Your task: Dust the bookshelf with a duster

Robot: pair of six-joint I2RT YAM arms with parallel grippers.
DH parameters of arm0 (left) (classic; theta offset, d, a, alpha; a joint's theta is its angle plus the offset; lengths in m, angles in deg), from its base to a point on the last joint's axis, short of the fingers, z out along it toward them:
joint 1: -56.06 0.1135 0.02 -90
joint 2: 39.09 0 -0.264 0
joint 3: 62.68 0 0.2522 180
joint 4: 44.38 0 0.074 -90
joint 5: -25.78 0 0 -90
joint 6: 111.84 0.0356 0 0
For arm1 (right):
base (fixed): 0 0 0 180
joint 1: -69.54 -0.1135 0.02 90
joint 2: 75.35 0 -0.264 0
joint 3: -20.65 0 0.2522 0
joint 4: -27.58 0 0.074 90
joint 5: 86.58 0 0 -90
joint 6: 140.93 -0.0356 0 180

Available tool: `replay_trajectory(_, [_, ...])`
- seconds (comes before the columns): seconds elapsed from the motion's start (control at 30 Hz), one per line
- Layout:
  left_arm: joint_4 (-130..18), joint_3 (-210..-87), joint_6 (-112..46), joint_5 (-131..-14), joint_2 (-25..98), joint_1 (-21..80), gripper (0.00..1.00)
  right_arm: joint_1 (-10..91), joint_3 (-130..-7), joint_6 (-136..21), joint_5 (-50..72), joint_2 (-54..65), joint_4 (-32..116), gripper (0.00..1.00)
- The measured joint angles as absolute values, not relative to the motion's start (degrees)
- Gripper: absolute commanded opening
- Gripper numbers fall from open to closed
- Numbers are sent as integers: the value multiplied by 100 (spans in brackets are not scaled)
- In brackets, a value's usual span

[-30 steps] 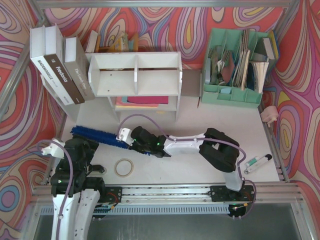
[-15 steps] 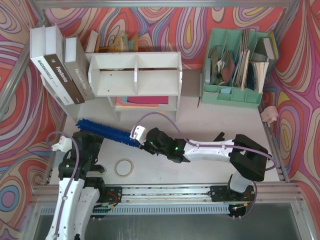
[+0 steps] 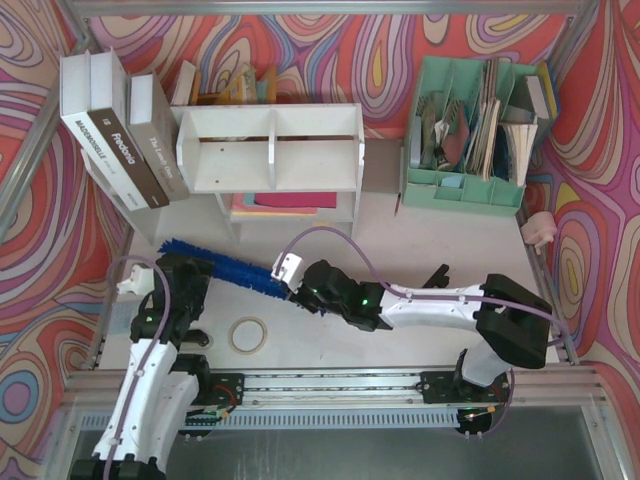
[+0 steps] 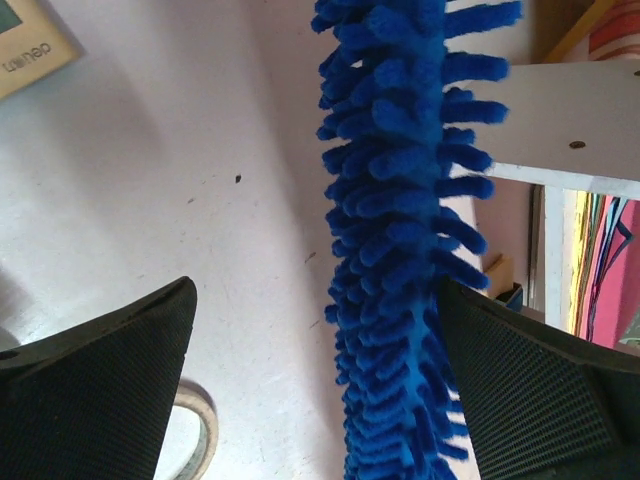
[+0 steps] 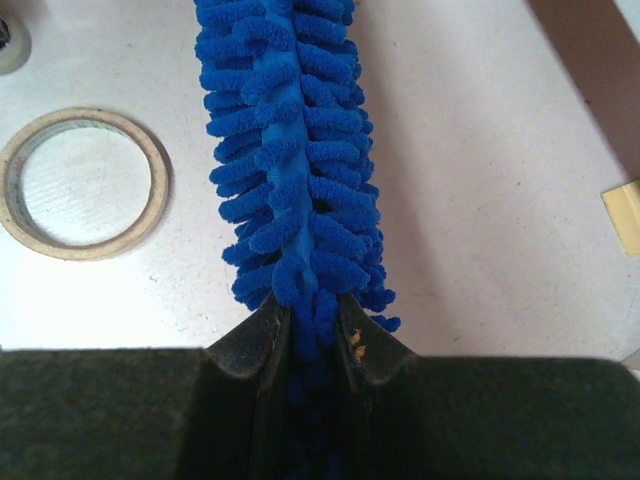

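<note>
With the right tool (image 5: 310, 330) pinching the duster (image 3: 225, 265) at its handle end, note that its long axis runs leftward along the counter (image 3: 400, 240) into the spread left tool (image 4: 320, 330), and the bookshelf (image 3: 270, 150) stands beyond it, toward the back wall.

I see the duster (image 3: 225, 265) in front of the bookshelf (image 3: 270, 120), the tape roll (image 3: 249, 320) nearer me, books (image 3: 110, 140) left of the shelf, the file organizer (image 3: 465, 190) on its right
</note>
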State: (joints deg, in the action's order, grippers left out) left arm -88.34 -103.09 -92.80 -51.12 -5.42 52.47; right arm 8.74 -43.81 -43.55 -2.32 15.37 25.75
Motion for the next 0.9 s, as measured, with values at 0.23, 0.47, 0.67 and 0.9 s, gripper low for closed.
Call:
replay_trajectory(0.23, [-8110,-10196,-9302,-5136,14,5249,85,750,-4377,-4392,-234,1397,2577,0])
replay_trajectory(0.47, [-7592,-10150,-9271,-5258,425,5249,55,557,-4375,-4434,-217,1397,2573,0])
replay_trajectory(0.67, [-7577,-10152,-9212,-5256,398,5249,10,503,-4394,-4478,-219,1458,2527,0])
replay_trajectory(0.9, [-8386,-10751,-9164,-4959,25,5247,0,422,-4449,-4489,-164,1469,2424,44])
